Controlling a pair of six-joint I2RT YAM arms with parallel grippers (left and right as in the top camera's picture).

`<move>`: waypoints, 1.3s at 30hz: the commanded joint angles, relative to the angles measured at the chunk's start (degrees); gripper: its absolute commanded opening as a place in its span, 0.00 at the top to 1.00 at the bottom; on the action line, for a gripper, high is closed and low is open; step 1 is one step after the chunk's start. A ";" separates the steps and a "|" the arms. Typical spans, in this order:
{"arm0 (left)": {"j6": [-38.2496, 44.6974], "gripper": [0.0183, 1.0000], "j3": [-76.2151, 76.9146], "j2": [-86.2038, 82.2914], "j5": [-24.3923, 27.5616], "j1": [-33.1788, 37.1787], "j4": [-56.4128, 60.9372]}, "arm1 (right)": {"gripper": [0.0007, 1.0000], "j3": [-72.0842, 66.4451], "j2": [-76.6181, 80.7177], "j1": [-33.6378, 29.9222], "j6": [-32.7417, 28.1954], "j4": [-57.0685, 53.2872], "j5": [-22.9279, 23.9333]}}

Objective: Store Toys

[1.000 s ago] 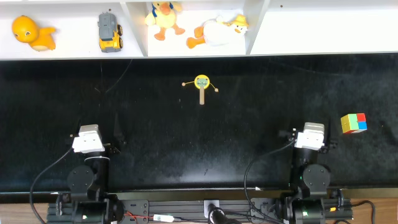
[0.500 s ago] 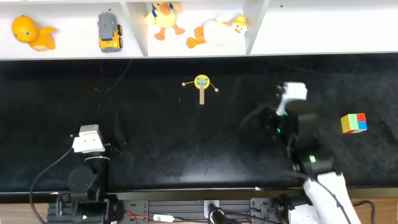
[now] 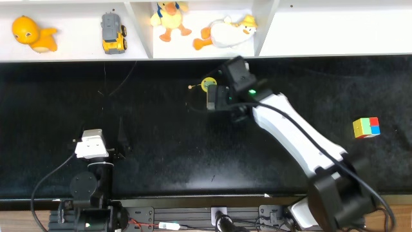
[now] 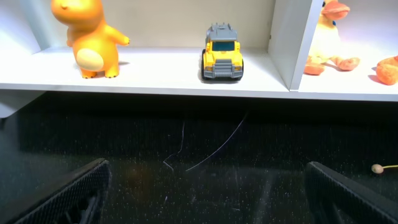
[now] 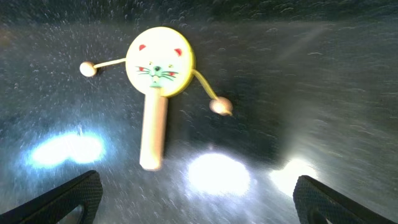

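One rattle drum (image 5: 155, 93) bears a painted cat face (image 5: 158, 62).

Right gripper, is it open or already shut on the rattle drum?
Open. The right gripper shows its fingers wide apart, and the rattle drum lies flat on the table, untouched.

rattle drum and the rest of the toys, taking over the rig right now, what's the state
Left gripper: open, empty, parked near its base.
Right gripper: open, hovering over the rattle drum, not gripping it.
Done: orange toy figure and yellow truck stand in the left compartment of the shelf; yellow plush duck and white plush duck are in the middle one.
Left: the rattle drum, mid-table near the shelf, and the colour cube at the table's right side, both not yet stored.
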 commanded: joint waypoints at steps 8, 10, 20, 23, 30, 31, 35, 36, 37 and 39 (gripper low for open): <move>-0.87 0.00 -0.04 -0.70 0.55 -0.48 -0.22 | 0.00 12.66 15.30 3.80 1.51 0.81 -1.22; -0.85 0.00 -0.04 -0.70 0.55 -0.48 -0.22 | 0.07 12.81 16.65 3.89 1.53 0.39 -1.40; -0.85 0.00 -0.04 -0.70 0.55 -0.48 -0.22 | 0.70 12.83 18.67 3.93 1.73 -1.68 -3.87; -0.85 0.00 -0.04 -0.70 0.55 -0.48 -0.22 | 0.80 12.83 18.67 3.76 1.70 -2.21 -4.48; -0.85 0.00 -0.04 -0.70 0.55 -0.48 -0.22 | 0.95 12.50 16.20 1.60 1.46 -4.72 -5.46; -0.85 0.00 -0.04 -0.70 0.55 -0.48 -0.22 | 0.95 12.13 15.26 1.01 1.27 -5.03 -5.46; -0.85 0.00 -0.04 -0.70 0.55 -0.48 -0.22 | 0.93 6.95 7.89 -2.29 -0.28 -5.38 -4.96; -0.85 0.00 -0.04 -0.70 0.55 -0.48 -0.22 | 0.93 4.70 5.42 -3.19 -0.24 -5.25 -4.42; -0.85 0.00 -0.04 -0.70 0.55 -0.48 -0.22 | 0.92 2.10 2.64 -4.22 -0.26 -4.96 -4.02; -0.85 0.00 -0.04 -0.70 0.55 -0.48 -0.22 | 0.92 -3.50 -3.52 -6.78 -0.24 -4.57 -3.72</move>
